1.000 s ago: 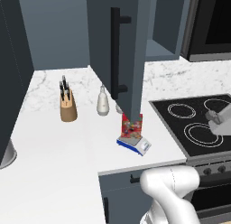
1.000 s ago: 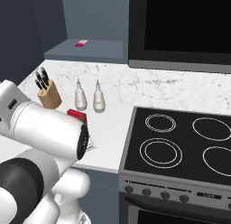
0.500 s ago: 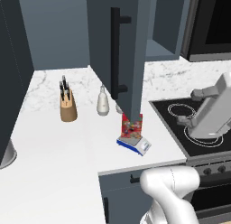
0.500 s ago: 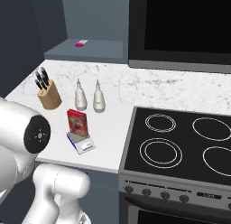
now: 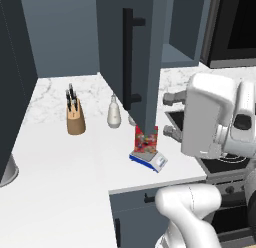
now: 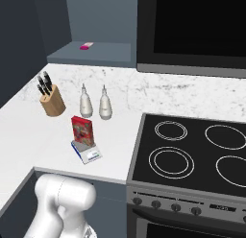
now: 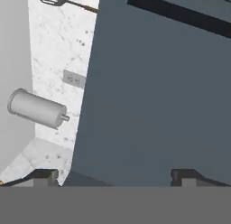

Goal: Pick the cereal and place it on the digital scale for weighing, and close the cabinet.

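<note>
**Box is on the scale; the door comes next**

The gripper [image 7: 115, 175] has its two tips spread wide and holds nothing. It points at the flat slate-blue face of the cabinet door [image 7: 153, 92] from close up. The white arm [image 5: 212, 117] is lifted up, just to the right of that door.

The cereal [image 6: 81, 132] stands upright on the digital scale [image 6: 88, 153], so I think the first part of the job is done. What is left is to close the cabinet [image 5: 131, 52]. Its door hangs open, out over the desk [image 5: 60, 162], with the long black handle [image 5: 128, 57] facing out. The cereal sits right under the bottom corner of the door.

Next, I think the gripper should press on the door and swing it back toward the wall. It should push slowly and stay high, so it does not bump the box off the scale.

Past the door, two white bottles [image 6: 94, 101] stand side by side near the wall. A wooden knife block [image 6: 51, 99] stands to the left of the door. The desk is white, with a marble wall behind it. On the far right of the door is a black stove top [image 6: 192, 153], with a black oven [image 6: 192, 28] high above it. A small pink thing [image 6: 87, 45] lies on the open cabinet shelf.
</note>
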Tool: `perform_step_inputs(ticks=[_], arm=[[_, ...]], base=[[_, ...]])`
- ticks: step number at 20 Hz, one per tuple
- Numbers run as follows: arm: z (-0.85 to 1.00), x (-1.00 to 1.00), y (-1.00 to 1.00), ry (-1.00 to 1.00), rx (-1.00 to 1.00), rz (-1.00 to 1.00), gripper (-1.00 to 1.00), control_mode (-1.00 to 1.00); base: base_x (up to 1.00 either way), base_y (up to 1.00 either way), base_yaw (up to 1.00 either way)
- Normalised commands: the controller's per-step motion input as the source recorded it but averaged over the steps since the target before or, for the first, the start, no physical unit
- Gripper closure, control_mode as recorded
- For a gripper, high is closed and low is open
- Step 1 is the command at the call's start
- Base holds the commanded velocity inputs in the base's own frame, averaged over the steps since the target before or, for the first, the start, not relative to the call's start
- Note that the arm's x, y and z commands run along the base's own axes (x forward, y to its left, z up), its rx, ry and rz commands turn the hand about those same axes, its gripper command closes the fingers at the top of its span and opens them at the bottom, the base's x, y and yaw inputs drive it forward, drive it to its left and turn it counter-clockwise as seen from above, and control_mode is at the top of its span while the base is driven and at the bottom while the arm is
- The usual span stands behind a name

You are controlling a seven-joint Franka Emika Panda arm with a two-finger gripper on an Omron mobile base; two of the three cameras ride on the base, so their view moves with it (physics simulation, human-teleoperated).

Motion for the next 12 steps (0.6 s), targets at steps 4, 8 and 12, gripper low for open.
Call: perform_step_inputs(ticks=[4, 8, 12], arm=[[-0.75, 0.00, 0.81, -0.02, 0.23, -0.61, -1.00, -1.00], [-0.80, 0.02, 0.62, -0.07, 0.30, -0.58, -1.00, -1.00], [-0.20, 0.37, 0.03, -0.10, 0.21, -0.20, -1.00, -1.00]], base=[[0.00, 0.00, 0.00], [0.00, 0.00, 0.00], [0.00, 0.00, 0.00]])
